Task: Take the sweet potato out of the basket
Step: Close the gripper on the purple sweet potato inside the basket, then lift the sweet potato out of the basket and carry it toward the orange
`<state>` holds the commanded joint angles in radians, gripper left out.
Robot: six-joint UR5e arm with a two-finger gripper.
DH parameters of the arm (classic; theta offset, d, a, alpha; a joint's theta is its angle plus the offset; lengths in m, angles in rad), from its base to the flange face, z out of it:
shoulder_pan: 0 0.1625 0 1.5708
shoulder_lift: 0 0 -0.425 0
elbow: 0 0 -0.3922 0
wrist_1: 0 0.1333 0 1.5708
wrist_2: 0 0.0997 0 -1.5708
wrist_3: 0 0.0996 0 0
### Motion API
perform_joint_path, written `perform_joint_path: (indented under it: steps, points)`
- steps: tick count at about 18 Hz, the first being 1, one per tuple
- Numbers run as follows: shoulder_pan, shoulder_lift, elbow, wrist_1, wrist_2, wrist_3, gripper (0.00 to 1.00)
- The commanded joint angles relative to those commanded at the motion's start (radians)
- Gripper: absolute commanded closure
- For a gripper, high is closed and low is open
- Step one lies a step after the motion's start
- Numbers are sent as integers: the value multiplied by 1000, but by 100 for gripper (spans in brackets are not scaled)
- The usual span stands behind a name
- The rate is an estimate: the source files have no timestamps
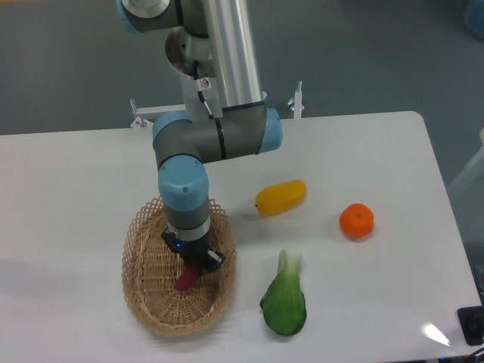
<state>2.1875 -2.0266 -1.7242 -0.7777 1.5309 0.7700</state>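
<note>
The magenta-purple sweet potato (185, 279) lies inside the tan wicker basket (151, 291) at the front left of the table. My gripper (193, 265) reaches straight down into the basket and sits right over the upper end of the sweet potato. Its dark fingers are close around that end, which is hidden by them. I cannot tell whether the fingers are clamped on it. The sweet potato's lower end rests on the basket floor.
An oblong yellow-orange fruit (280, 197) lies right of the basket. A round orange (356, 221) sits further right. A green leafy vegetable (285, 296) lies at the front, just right of the basket. The arm's elbow (215, 136) hangs above the table's back.
</note>
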Motion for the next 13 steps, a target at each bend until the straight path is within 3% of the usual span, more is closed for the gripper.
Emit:
perform_joint_path:
  steps: [3,5,10,13]
  points:
    - [32,58,26,-6,-9,46,86]
    - [63,69,84,-24,-17,49,86]
    - [175,103,196,-132,-86,83,86]
    - [242,114,222,-193,-86,150,86]
